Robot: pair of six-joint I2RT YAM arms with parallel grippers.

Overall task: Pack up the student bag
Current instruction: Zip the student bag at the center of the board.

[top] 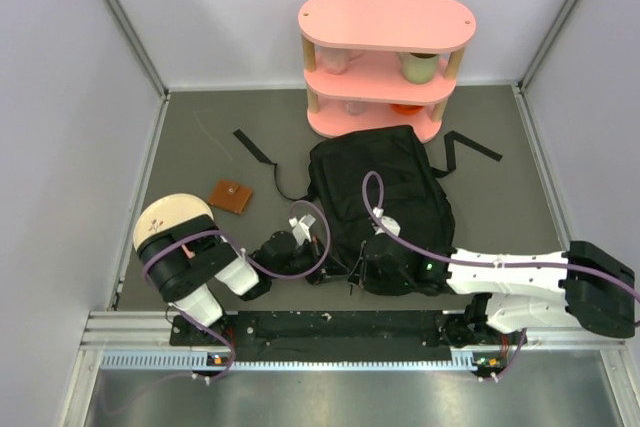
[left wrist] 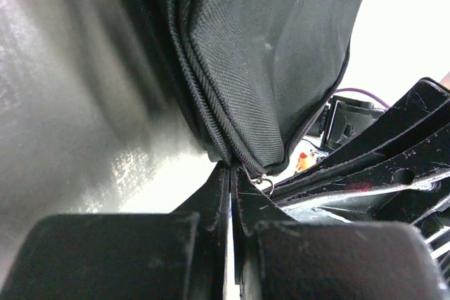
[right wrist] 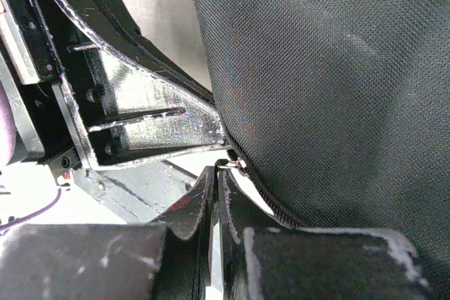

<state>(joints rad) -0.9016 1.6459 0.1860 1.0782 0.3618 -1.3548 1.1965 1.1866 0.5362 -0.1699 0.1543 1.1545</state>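
Note:
The student bag (top: 380,187) is a black fabric backpack lying flat mid-table, with its straps spread toward the shelf. My left gripper (top: 318,255) is at the bag's near left edge. In the left wrist view the gripper (left wrist: 230,168) is shut on the bag's zippered seam (left wrist: 232,152), with a small metal zipper ring (left wrist: 264,183) just beside it. My right gripper (top: 357,269) is close by at the same near edge. In the right wrist view it (right wrist: 219,172) is shut on the zipper pull, whose metal ring (right wrist: 238,165) joins the bag (right wrist: 337,89).
A pink three-tier shelf (top: 385,57) holding cups stands behind the bag. A brown wallet (top: 231,196) lies left of the bag. A round cream object (top: 168,219) sits by the left arm. Grey walls close in the left, right and back sides.

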